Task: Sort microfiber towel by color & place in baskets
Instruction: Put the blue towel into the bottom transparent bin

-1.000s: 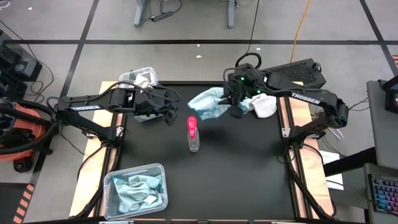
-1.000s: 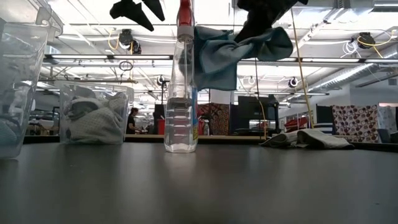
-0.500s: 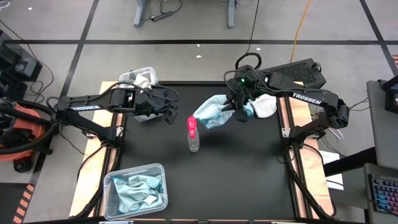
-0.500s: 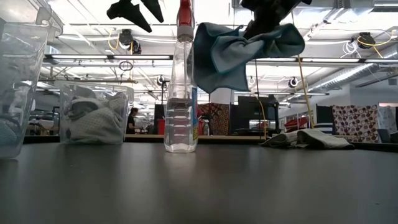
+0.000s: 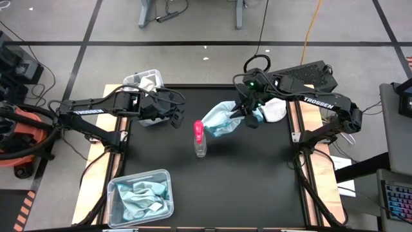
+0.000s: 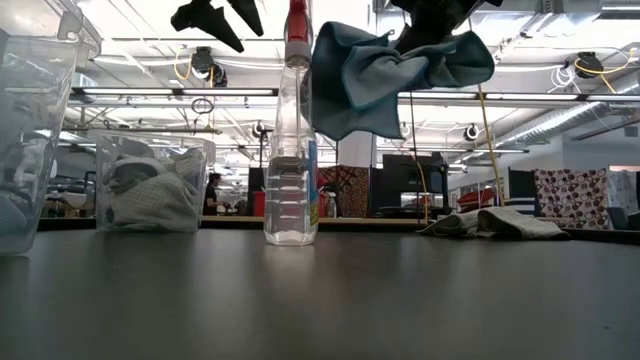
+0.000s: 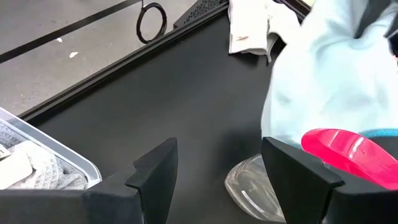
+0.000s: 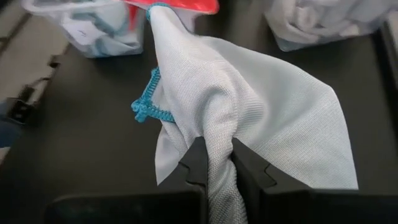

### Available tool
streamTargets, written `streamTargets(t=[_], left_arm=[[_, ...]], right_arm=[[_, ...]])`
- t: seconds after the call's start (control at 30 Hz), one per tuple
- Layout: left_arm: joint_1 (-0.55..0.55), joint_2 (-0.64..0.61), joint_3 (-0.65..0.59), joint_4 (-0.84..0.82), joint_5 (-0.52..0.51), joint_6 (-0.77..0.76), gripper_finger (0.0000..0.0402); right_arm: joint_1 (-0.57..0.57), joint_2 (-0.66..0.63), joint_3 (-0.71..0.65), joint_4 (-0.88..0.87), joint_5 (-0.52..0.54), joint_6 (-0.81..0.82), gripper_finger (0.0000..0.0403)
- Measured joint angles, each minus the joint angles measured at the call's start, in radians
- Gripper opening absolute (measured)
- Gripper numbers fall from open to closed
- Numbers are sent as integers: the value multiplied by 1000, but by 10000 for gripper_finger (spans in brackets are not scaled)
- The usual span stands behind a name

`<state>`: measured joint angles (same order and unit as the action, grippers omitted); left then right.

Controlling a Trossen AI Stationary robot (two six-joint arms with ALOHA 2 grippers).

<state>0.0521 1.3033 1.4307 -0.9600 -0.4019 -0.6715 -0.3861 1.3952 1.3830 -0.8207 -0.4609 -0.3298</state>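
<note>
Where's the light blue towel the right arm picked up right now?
In the high view the light blue towel hangs off the table, pinched in the right hand, just right of the spray bottle near the table's middle.

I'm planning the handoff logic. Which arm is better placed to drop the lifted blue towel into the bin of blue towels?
Right. The right claw is already shut on the blue towel, held above the table. The left claw is open and empty near the white-towel bin. The blue-towel bin lies across the table.
</note>
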Motion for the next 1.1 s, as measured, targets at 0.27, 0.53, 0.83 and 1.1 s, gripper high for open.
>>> streamTargets(t=[0.27,0.53,0.83,1.1], left_arm=[[1,6,0,1,-11,6,238],[6,17,0,50,-26,80,238],[5,17,0,225,-24,212,238],[-9,17,0,330,96,288,238]], right_arm=[[4,-11,0,17,-97,8,26],[14,-67,0,66,-176,17,26],[61,-132,0,89,-181,59,26],[162,-182,0,223,-170,105,27]])
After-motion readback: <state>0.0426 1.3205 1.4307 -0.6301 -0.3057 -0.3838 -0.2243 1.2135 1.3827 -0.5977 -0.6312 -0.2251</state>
